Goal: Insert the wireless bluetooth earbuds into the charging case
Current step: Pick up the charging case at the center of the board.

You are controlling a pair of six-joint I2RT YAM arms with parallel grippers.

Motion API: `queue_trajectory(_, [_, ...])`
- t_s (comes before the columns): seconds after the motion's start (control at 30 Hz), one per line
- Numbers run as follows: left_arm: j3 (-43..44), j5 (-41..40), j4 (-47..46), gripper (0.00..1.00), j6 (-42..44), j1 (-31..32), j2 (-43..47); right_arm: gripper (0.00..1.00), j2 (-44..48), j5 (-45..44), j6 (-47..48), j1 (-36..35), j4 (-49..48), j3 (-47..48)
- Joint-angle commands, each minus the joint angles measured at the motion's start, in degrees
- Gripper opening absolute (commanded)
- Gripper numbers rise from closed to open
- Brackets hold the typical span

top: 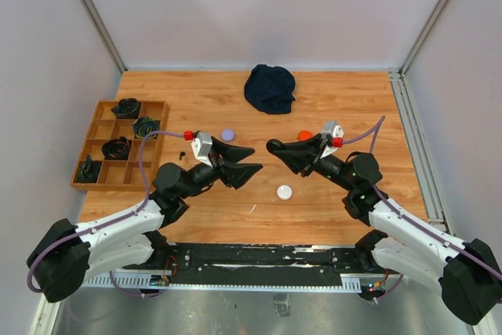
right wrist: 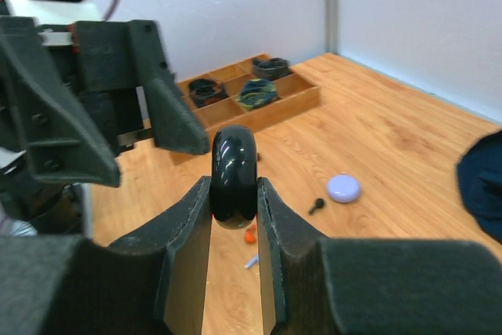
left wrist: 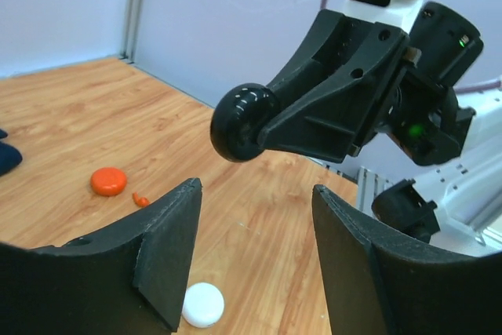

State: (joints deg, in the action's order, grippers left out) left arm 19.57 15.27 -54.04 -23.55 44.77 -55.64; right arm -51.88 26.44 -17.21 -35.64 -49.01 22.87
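My right gripper [right wrist: 234, 194] is shut on a glossy black round charging case [right wrist: 234, 170], held on edge above the table mid-scene [top: 273, 146]. My left gripper [left wrist: 255, 191] faces it from the left, open, with nothing between its fingers; the black case [left wrist: 241, 123] hangs just beyond and above its tips. Loose earbuds lie on the wood: a black one [right wrist: 315, 206], an orange one [right wrist: 250, 234] and a pale purple one [right wrist: 251, 261]. The orange earbud [left wrist: 140, 199] also shows beside an orange case [left wrist: 108, 181].
A white round case [top: 284, 191] lies below the two grippers. A purple case [top: 227, 135] and the orange case [top: 304, 135] sit behind them. A dark blue cloth [top: 269, 88] lies at the back. A wooden compartment tray [top: 103, 107] with dark rolled items stands at the left.
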Motion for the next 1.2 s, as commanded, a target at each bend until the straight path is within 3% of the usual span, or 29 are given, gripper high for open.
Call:
queue_trajectory(0.0, [0.0,10.43,-4.34,0.63,2.4,-2.38,-0.5,0.12,0.45,10.95,-3.8,1.88,-0.12,3.4])
queue_trajectory(0.7, [2.39,25.68,-13.64,0.46,-1.46,-7.13,-6.69,0.13,-5.2,26.88,-8.91,2.43,-5.41,7.26])
queue_trajectory(1.17, [4.68,28.81,-8.95,0.29,-1.6,-7.51,-7.43,0.14,-6.91,29.4,-6.88,2.46,-3.28,8.57])
